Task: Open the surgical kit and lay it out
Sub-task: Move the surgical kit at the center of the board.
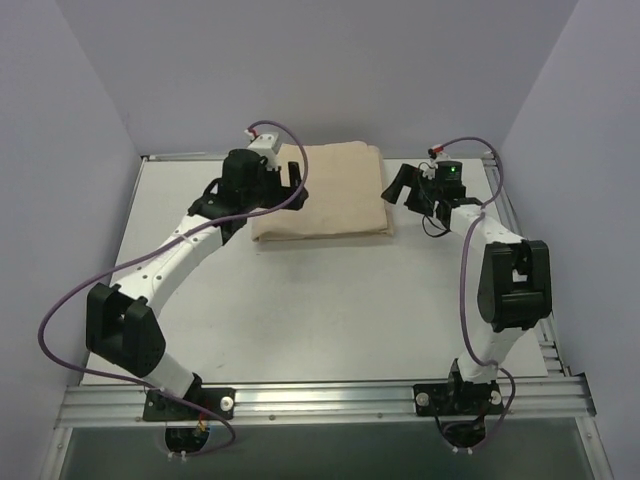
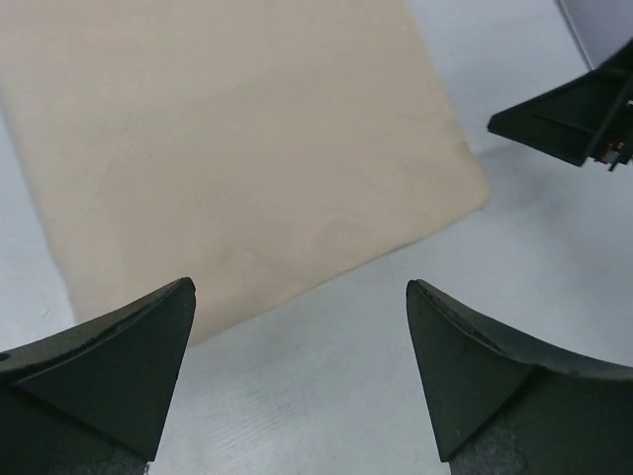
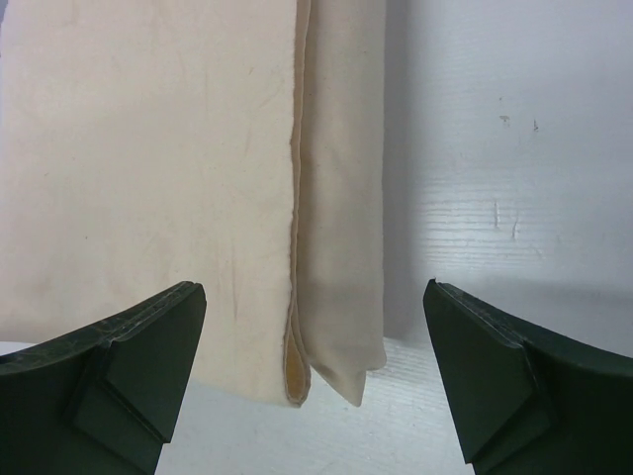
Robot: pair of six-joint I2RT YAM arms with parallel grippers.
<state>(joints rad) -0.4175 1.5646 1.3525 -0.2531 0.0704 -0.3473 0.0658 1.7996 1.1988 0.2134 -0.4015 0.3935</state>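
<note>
both arms rise from their bases at the near edge of the table (image 1: pixel 330 310) and reach toward its far edge. the left arm (image 1: pixel 160 265) swings out toward the left edge with its elbow low, then bends back inward, and its wrist ends left of centre near the far edge. the left gripper (image 1: pixel 297 187) points right with jaws spread wide, gripping nothing (its wrist view shows the fingertips (image 2: pixel 148 336) well apart). the right arm (image 1: pixel 512 285) holds its elbow raised near the right edge, forearm angled toward the far edge. the right gripper (image 1: pixel 398 187) points left, jaws equally wide, facing the left one.
</note>
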